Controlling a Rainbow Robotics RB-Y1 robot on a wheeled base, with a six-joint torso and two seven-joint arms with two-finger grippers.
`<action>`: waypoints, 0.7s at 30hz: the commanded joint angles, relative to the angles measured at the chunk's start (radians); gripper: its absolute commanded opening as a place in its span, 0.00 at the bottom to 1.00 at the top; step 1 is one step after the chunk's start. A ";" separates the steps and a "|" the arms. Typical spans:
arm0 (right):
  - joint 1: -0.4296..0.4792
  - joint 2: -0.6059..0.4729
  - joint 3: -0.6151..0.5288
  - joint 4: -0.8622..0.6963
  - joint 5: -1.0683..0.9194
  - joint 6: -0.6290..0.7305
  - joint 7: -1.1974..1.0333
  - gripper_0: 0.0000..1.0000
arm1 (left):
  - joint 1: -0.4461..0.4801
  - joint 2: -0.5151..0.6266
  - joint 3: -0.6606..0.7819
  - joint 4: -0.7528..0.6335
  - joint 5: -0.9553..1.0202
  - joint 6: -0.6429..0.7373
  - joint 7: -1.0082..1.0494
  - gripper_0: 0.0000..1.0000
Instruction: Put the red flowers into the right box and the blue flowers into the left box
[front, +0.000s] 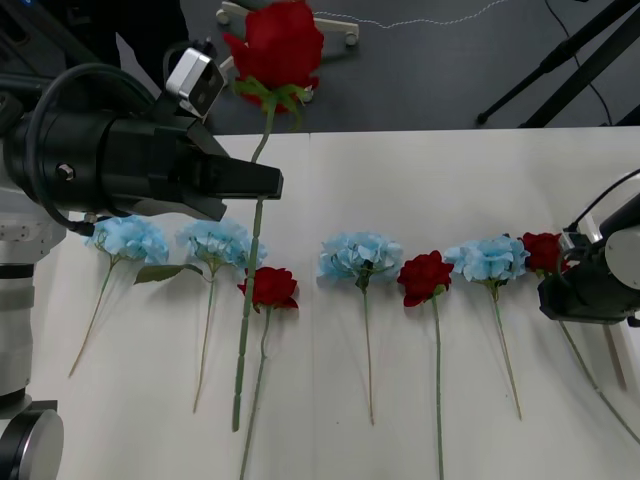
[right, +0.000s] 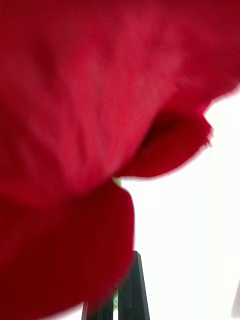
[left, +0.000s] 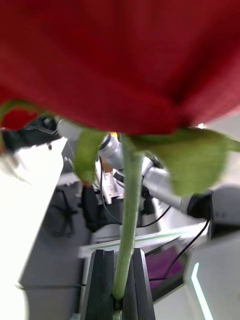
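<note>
Red rose in left hand

Blurred petals of the rightmost red flower hide part of the right gripper, whose jaws are pinched on its stem. In the left wrist view the held red rose is blurred, its bloom cut off at the edges.

Seven flowers lie in a row across the surface, heads toward 12 o'clock, stems toward 6. At 10 o'clock the left gripper holds the lifted rose above the row, with its stem hanging beside the third flower. At 3 o'clock the right gripper has its jaws on the last rose.
</note>
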 joint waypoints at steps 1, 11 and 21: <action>-0.014 -0.053 -0.087 -0.076 -0.049 0.054 -0.002 0.00 | -0.063 -0.066 0.029 -0.014 0.024 0.019 -0.046 0.00; -0.016 -0.122 -0.256 -0.197 -0.106 0.176 0.019 0.00 | -0.085 -0.143 0.014 -0.014 -0.020 -0.044 -0.069 0.00; -0.040 -0.228 -0.340 -0.148 -0.152 0.232 0.041 0.00 | -0.078 -0.152 -0.007 -0.012 -0.066 -0.108 -0.094 0.00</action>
